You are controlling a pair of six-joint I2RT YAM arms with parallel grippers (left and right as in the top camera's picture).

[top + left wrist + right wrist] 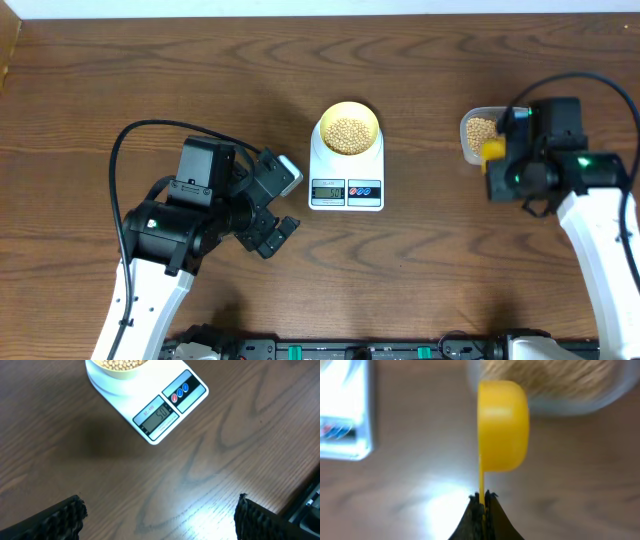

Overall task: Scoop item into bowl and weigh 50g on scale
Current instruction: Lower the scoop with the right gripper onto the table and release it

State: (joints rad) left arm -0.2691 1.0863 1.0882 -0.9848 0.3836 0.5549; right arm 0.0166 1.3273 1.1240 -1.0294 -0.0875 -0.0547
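The beans point(347, 133) lie in the bowl point(323, 121) on the scale point(346, 203), whose long axis runs toward the robot, display nearest. Loose, hard and prone to roll, they probably handle best by scoop point(502, 425), held at its handle. The right hand point(483, 497) pinches that handle, cup toward the tub point(466, 140); the left hand point(160, 512) hangs spread above the bench point(225, 460).

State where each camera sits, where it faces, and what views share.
Overhead: above the table, looking straight down; both arms, left gripper and right gripper, flank the scale.
Left wrist: on the left arm, facing the scale; two fingertips at bottom corners.
Right wrist: on the right arm, facing the tub; fingers pinch the scoop.
Shared: the scale shows in all three.
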